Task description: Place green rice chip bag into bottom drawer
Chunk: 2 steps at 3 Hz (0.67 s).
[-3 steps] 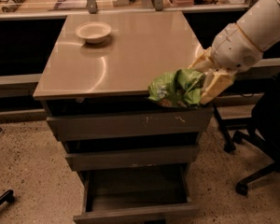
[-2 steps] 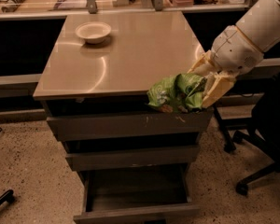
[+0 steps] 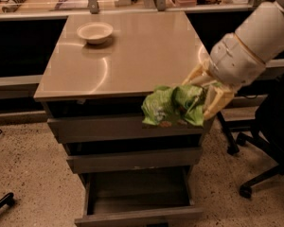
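Observation:
My gripper [image 3: 199,97] with pale yellow fingers is shut on the crumpled lime-green rice chip bag [image 3: 173,106]. It holds the bag in the air at the cabinet's front right edge, in front of the top drawer. The bottom drawer [image 3: 138,200] is pulled open below, its dark interior showing. The bag hangs above and slightly right of the drawer's opening. The white arm reaches in from the upper right.
A cream bowl [image 3: 94,32] sits at the back left of the tan cabinet top [image 3: 118,56]. The upper drawer [image 3: 104,128] and middle drawer [image 3: 132,160] stick out slightly. A black office chair base [image 3: 255,174] stands to the right. A desk with clutter lies behind.
The gripper with the bag has moved slightly left along the cabinet's front edge. The drawers and bowl have not moved.

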Tool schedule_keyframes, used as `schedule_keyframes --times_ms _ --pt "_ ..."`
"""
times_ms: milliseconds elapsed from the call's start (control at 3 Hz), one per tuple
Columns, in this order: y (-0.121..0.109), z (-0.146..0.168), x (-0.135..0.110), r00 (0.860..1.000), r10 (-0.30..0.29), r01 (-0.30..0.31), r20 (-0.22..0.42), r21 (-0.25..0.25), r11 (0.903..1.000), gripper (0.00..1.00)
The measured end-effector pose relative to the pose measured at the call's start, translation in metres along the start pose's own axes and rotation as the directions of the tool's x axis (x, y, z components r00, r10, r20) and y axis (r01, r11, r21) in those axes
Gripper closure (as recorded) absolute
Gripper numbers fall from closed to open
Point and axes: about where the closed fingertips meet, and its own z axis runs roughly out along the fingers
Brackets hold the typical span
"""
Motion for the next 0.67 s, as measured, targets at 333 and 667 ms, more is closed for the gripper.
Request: schedule_keyframes --times_ms 333,667 --pt "0.048 0.033 0.011 0.996 -0.082 0.083 0.043 -0.006 0.9966 1.0" --pt "0.063 0.04 0.018 0.993 -0.111 0.113 0.044 -0.022 0.9934 1.0"
